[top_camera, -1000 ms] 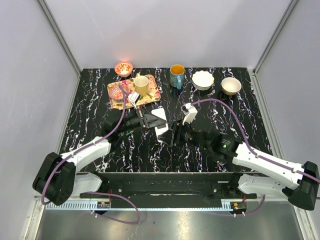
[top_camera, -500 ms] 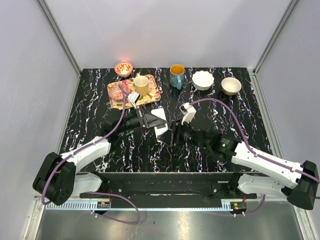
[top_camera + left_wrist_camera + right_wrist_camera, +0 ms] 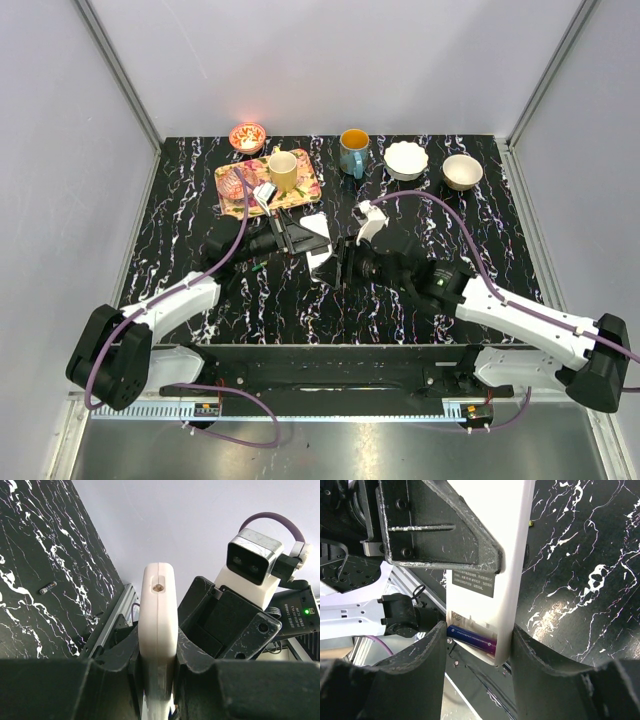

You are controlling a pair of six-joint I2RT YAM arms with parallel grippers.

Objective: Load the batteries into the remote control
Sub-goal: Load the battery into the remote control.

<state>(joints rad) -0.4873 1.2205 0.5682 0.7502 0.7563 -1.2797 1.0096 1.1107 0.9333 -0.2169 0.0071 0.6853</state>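
The white remote control (image 3: 320, 230) is held off the table between both arms. My left gripper (image 3: 303, 240) is shut on it; in the left wrist view it stands edge-on (image 3: 157, 605) between my fingers (image 3: 157, 650). In the right wrist view its back (image 3: 490, 540) shows a label and an open compartment. A purplish battery (image 3: 472, 639) lies slanted there, one end sticking out. My right gripper (image 3: 479, 632) spans that end, one finger on the battery's tip, the other on the remote's side. Another battery (image 3: 48, 587) lies on the table.
A flowered tray (image 3: 300, 190) with a cup (image 3: 283, 170) and small items sits behind the left gripper. At the back stand a small orange bowl (image 3: 247, 136), a blue mug (image 3: 353, 152), a white bowl (image 3: 406, 160) and a beige bowl (image 3: 462, 171).
My right arm has moved left and a little farther back, closing in on the remote. The left gripper and remote have barely shifted.
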